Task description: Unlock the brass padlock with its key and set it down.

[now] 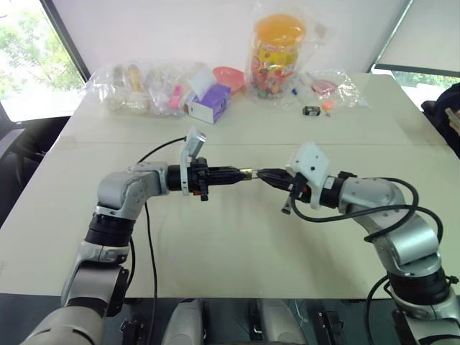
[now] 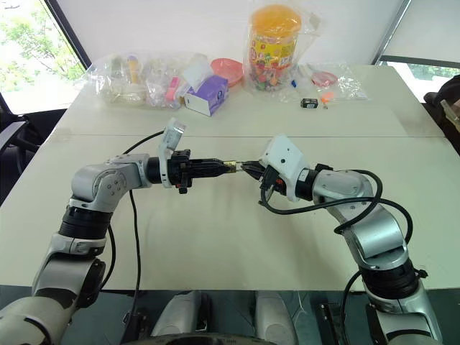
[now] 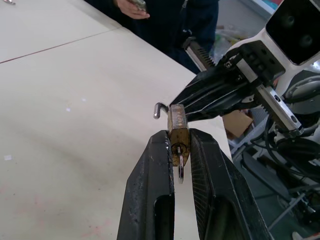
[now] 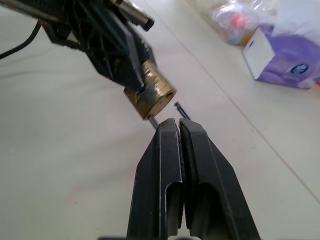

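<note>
From the head camera, two arms meet over the pale desk [image 1: 237,244]. The left pincer [image 1: 241,173] points level toward the right one and is clamped on one brass padlock [image 1: 246,173], held in the air above the desk. The right pincer [image 1: 260,175] sits just beside the padlock's far end, its two fingers pressed together. Along the desk's far edge lie several clear bags of small items, one purple-and-white box [image 1: 209,103], one pink bowl [image 1: 228,76], one tall jar of colourful sweets with an orange lid [image 1: 276,52], and one small black object [image 1: 311,111].

In the left wrist view, the padlock [image 3: 178,132] is pinched between the two black fingers [image 3: 152,190], keyhole face toward the camera. One small silvery ring [image 3: 180,172] hangs from the key [image 3: 179,152] in that face. The shackle [image 3: 160,108] juts from the opposite end, hooked and open on one side. The right pincer [image 3: 182,102] reaches to that end. A person's hand [image 3: 131,8] shows beyond the desk's edge.

In the right wrist view, the two fingers [image 4: 165,170] are shut, and one shackle leg [image 4: 181,110] sits at their tips; whether it is gripped I cannot tell. The padlock [image 4: 150,95] is just beyond.
</note>
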Controlling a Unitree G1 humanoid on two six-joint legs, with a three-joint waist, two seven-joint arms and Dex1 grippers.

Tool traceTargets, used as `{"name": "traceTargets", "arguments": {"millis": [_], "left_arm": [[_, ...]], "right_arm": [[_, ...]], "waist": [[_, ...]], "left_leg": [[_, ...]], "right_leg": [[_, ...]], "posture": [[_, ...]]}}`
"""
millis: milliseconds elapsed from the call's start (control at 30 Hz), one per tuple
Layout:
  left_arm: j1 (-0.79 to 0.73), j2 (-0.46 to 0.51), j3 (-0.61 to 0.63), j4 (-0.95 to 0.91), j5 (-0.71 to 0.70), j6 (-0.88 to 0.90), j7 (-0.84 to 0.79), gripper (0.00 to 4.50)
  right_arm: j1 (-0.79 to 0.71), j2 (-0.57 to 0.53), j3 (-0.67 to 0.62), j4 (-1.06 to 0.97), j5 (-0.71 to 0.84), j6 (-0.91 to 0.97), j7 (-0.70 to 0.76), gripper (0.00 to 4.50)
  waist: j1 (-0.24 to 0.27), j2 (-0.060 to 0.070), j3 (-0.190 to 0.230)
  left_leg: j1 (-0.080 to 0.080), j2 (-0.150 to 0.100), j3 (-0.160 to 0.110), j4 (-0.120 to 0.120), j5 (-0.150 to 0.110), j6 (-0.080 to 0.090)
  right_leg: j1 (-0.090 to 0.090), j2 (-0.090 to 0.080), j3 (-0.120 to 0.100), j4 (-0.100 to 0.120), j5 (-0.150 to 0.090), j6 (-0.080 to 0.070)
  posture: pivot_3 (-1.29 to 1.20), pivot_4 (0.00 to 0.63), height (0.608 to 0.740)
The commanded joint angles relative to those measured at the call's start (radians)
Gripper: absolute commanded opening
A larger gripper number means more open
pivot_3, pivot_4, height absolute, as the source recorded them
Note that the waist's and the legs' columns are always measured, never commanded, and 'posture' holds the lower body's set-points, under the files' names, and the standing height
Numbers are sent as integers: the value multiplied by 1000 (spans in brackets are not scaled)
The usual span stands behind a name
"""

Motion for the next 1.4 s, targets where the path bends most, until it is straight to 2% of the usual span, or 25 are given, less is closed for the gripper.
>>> {"name": "traceTargets", "arguments": {"millis": [33, 433, 1067, 1200, 1400], "left_arm": [[-25, 8, 3, -48, -22, -4, -26, 0], [-18, 8, 4, -67, -19, 1, -32, 0], [-5, -16, -34, -3, 34, -32, -6, 0], [-1, -73, -21, 59, 39, -13, 61, 0], [-52, -214, -36, 288, 80, -20, 138, 0]], "right_arm": [[-11, -14, -1, 18, -8, -38, -5, 78], [-12, -43, 29, 69, -18, -93, 24, 78], [178, -140, -70, -104, 2, -42, -17, 78], [263, -167, -138, -172, 38, -1, -17, 78], [322, -145, -161, -230, 48, 39, -77, 78]], "waist": [[0, 0, 0], [0, 0, 0], [1, 0, 0], [6, 0, 0], [7, 0, 0]], "left_leg": [[0, 0, 0, 0, 0, 0], [0, 0, 0, 0, 0, 0], [0, 0, 0, 0, 0, 0], [-1, 0, -1, 0, 0, 0], [-1, -1, -1, 0, 0, 0]], "right_leg": [[0, 0, 0, 0, 0, 0], [0, 0, 0, 0, 0, 0], [0, 0, 0, 0, 0, 0], [0, 0, 0, -1, 0, 0], [0, 1, 0, -1, 0, 0]], "posture": [[0, 150, 740], [0, 150, 740], [0, 150, 740], [0, 150, 740], [0, 150, 740]]}}
